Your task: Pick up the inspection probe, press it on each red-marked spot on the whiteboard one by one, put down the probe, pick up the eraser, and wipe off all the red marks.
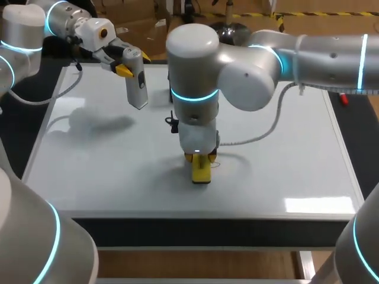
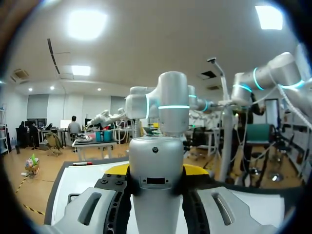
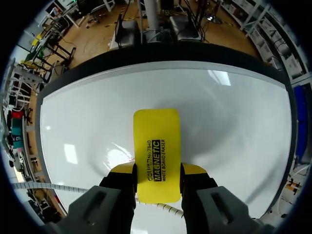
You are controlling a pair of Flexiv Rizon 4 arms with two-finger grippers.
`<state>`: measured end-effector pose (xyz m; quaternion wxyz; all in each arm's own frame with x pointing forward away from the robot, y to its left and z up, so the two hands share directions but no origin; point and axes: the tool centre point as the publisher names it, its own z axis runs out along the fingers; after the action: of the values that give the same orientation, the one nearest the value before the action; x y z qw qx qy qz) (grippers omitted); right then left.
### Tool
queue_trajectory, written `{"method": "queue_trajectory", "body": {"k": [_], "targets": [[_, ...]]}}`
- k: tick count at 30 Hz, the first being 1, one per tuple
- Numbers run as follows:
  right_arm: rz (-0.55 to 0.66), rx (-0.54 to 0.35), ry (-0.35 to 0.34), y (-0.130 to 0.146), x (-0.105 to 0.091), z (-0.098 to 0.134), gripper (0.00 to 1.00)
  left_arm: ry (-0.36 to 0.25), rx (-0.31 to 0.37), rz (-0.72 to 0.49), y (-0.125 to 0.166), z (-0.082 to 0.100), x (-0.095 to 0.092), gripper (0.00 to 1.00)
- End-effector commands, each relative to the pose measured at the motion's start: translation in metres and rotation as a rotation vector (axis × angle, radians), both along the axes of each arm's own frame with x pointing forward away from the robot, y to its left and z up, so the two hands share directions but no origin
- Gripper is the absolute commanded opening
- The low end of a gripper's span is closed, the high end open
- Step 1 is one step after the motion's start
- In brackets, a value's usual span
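In the head view, the right gripper (image 1: 200, 157) and the upper part of the eraser (image 1: 201, 173) are being hidden beneath the wrist of the right arm (image 1: 249, 77), and a strip of the whiteboard (image 1: 89, 148) is being concealed behind that arm. In the left wrist view, the near end of the probe (image 2: 156, 185) is being cut off at the view's edge, and the yellow tips of the left gripper (image 2: 156, 170) are being largely covered by it.

Black print (image 3: 157, 162) on yellow eraser (image 3: 156, 127)
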<state>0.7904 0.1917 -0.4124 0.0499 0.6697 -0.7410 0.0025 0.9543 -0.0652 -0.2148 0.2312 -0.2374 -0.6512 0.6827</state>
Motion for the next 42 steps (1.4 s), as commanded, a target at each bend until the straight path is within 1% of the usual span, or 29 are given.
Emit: {"method": "queue_trajectory", "body": {"k": [1,4,8,18,34,42], "targets": [[0.009,-0.013,0.008,0.000,0.003,-0.003,0.00,0.003,-0.001,-0.014,0.001,0.000,0.006,0.00],[0.016,-0.006,0.012,-0.002,0.004,-0.009,0.00,0.003,-0.001,-0.014,0.001,0.000,0.006,0.00],[0.007,0.023,0.013,-0.007,0.006,-0.014,0.00,0.003,-0.001,-0.014,0.001,0.000,0.006,0.00],[-0.021,0.022,0.033,-0.021,0.008,-0.027,0.00,0.003,-0.001,-0.014,0.001,0.000,0.006,0.00],[-0.113,0.009,0.041,-0.061,0.005,-0.030,0.00,0.003,-0.001,-0.014,0.001,0.000,0.006,0.00],[-0.154,0.006,0.043,-0.079,0.000,-0.028,0.00,0.003,-0.001,-0.014,0.001,0.000,0.006,0.00]]}}
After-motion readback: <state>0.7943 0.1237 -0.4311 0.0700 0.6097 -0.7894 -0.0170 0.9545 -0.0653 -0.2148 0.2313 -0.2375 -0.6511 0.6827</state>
